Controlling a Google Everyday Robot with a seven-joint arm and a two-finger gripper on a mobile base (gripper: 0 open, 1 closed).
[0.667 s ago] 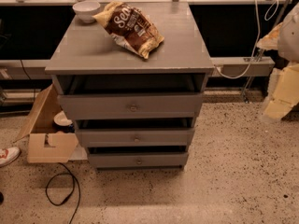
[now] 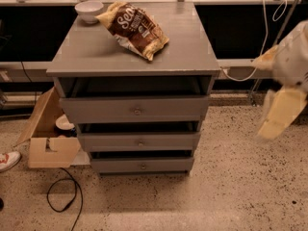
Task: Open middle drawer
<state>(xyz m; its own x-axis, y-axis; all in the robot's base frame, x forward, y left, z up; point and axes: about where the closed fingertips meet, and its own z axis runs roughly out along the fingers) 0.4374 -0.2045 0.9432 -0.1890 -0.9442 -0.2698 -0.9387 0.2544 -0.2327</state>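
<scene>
While one tool (image 2: 279, 114) hangs right, three drawers (image 2: 168, 141) show three knobs (image 2: 140, 142).

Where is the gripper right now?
The gripper is at the far right of the camera view, in the air above the floor. It is well clear of the cabinet and not touching the middle drawer.

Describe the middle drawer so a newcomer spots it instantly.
Left of the end effector stands a grey cabinet with a chip bag on top. The middle drawer is the second of its three fronts: shallower than the top drawer, wider than the bottom drawer.
</scene>
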